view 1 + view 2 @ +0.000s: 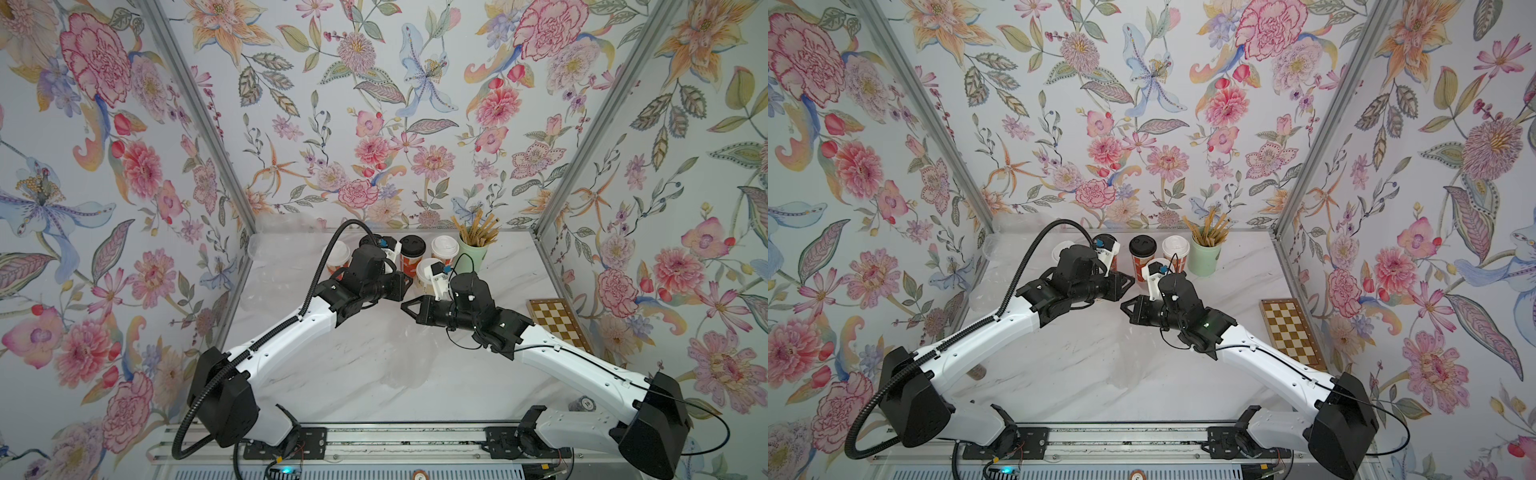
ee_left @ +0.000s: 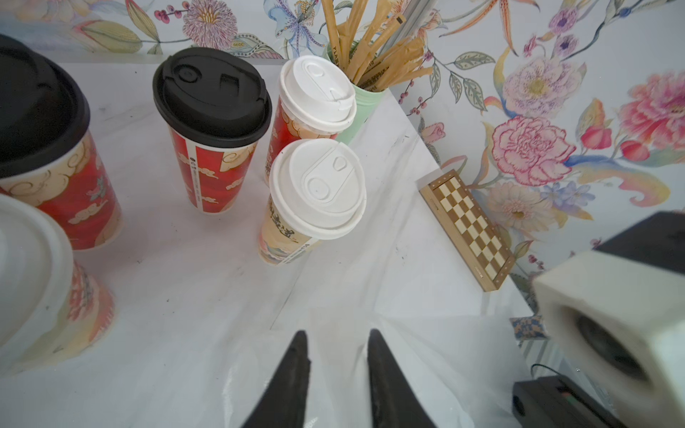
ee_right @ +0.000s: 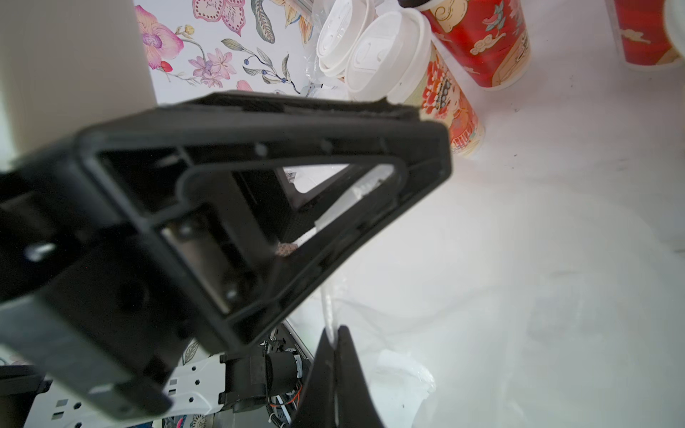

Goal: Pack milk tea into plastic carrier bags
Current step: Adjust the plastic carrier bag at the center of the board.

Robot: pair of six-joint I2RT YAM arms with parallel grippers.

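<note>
1. Right now my right gripper (image 3: pixel 335 335) is clamped tight on a strip of the plastic carrier bag (image 3: pixel 404 374). Its jaws are together with film pinched between them.
2. My left gripper (image 2: pixel 338 337) sits close beside it, near the middle of the marble table (image 1: pixel 374 399). Its jaws stand a narrow gap apart, and bag film shows through the gap. I cannot tell whether either finger touches the film.
3. From the grippers, the bag's creased film hangs down toward the table.
4. All the milk tea stands upright at the far side. From left to right in a top view I see a white-lidded cup (image 1: pixel 336 253), a black-lidded cup (image 1: pixel 368 240) half hidden by my left wrist, a second black-lidded cup (image 1: pixel 412 248) and a white-lidded red cup (image 1: pixel 444 247).
5. A pale printed cup (image 2: pixel 317 192) with a white lid stands just nearer than that row, beside the white-lidded red cup.
6. From the right wrist, one more white lid (image 3: pixel 335 37) shows behind the leftmost cup, among clear plastic.
7. At the right end of the row is the mint-green straw cup (image 1: pixel 473 253). A chessboard (image 1: pixel 557 326) lies along the right wall.
</note>
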